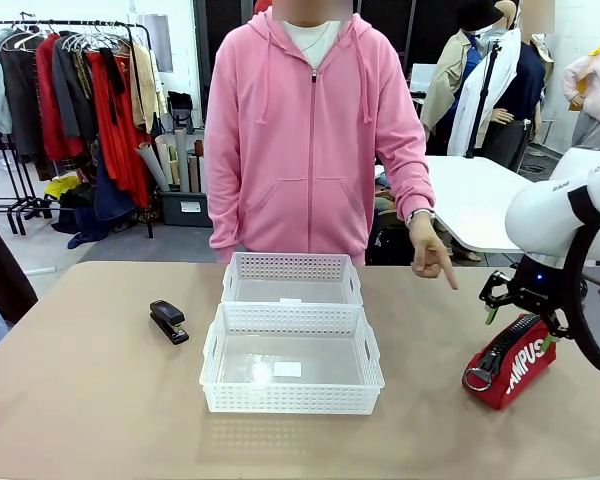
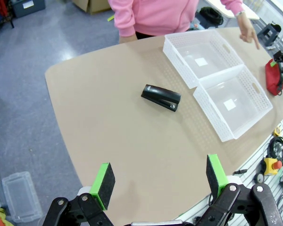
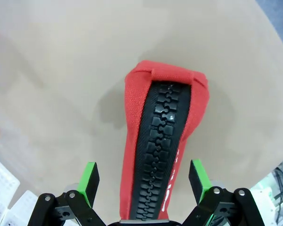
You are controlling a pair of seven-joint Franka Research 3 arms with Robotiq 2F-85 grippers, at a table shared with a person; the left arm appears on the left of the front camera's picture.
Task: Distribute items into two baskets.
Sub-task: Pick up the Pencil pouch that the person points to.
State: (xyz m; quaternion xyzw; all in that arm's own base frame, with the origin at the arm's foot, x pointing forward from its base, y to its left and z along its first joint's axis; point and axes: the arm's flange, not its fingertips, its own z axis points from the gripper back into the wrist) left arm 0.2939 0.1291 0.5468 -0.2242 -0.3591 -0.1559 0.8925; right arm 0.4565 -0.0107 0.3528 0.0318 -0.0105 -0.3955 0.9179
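The red pouch with a black zip lies on the table at the right, its length running between the green pads of my right gripper. In the right wrist view the pouch sits midway in the open gripper, with a gap at each pad. The black stapler rests left of the two white baskets, a nearer one and a farther one. My left gripper hangs open high above the table, well short of the stapler, with nothing between its fingers.
A person in a pink hoodie stands at the far side, one hand pointing down towards the pouch. Both baskets hold only a small label. Bare tabletop surrounds the stapler. Cables and an emergency button lie past the table edge.
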